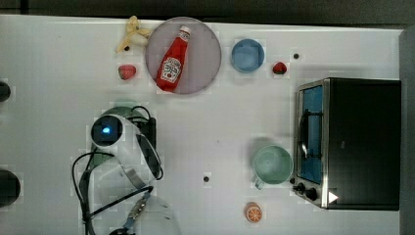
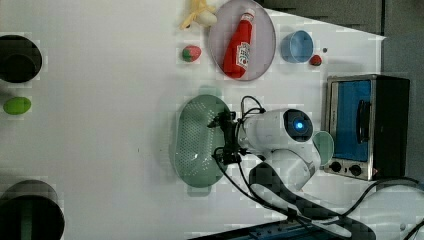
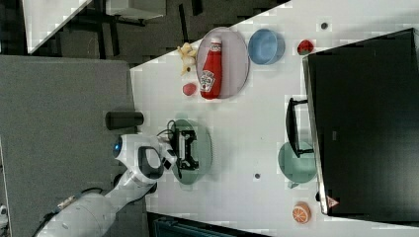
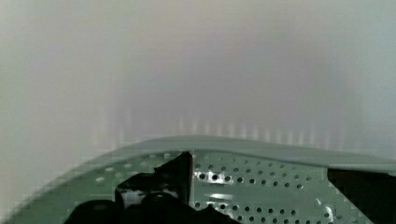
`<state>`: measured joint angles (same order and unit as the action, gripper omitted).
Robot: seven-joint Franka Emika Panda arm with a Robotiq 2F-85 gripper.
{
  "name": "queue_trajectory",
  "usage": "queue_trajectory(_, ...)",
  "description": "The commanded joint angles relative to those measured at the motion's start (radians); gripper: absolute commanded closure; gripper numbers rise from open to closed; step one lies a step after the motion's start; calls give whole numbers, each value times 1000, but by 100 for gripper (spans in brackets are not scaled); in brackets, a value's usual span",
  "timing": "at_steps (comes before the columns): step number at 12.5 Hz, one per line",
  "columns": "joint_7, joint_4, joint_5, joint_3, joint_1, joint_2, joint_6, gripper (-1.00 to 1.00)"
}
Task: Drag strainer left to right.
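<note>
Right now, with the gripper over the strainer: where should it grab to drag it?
Probably the strainer's long side wall, from straight above: both open fingers inside the bowl, pushing on the wall. It lies flat, open side up, with a thin raised rim all round; the open gripper already hangs over the wall on the left view's right. The small end tabs look harder to drag by.

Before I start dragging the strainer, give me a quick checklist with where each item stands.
1. Gripper over the strainer: ok, at the rim on the left view's right side.
2. Jaws open: ok.
3. Fingers down inside the bowl: ok, one finger sits against the holed floor.
4. Firm contact with the wall for pushing: cannot tell.
5. Path toward the top view's right: not ok if straight; the mug and toaster oven stand there.
</note>
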<state>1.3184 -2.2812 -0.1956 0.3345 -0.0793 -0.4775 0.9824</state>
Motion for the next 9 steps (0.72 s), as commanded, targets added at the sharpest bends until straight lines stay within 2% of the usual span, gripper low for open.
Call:
queue_trajectory(1,-66,13,10,-29,52,53,5,-100)
queue_trajectory(9,-262,-32,10,-123,117,93,9,-100)
